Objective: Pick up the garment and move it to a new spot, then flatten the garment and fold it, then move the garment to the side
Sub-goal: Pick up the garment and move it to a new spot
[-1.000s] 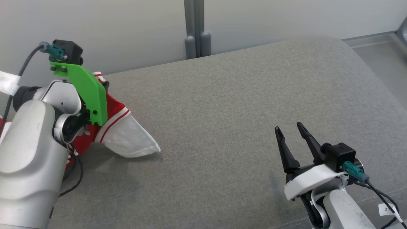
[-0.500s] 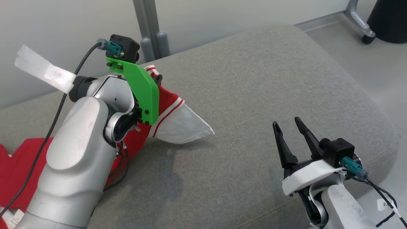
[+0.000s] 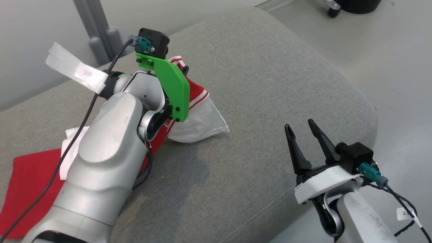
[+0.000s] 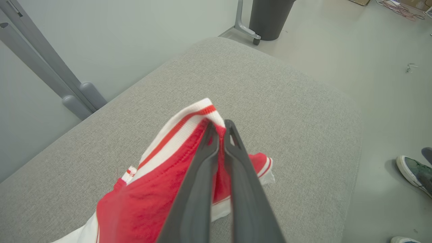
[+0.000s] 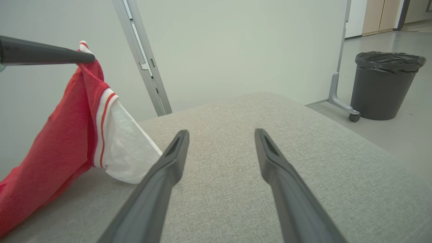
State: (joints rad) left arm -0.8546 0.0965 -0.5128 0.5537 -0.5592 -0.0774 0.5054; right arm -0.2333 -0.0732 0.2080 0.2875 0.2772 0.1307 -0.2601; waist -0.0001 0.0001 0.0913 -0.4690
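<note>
Garment [image 5: 77,135]: being gripped at its striped hem by the clenched left gripper [image 4: 218,125], partly lifted, left on the cushion [image 3: 256,84]. Right gripper [image 3: 299,124]: being held agape, empty. Relocation step; likely next: setting-down mid-cushion.

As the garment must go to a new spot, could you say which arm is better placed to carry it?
Left. The left gripper is shut on the garment, one end lifted off the cushion; the right gripper is open, apart from it.

Red garment [image 3: 27,192] with white striped trim, one end raised, rest trailing on the grey cushion [image 3: 270,84].
</note>
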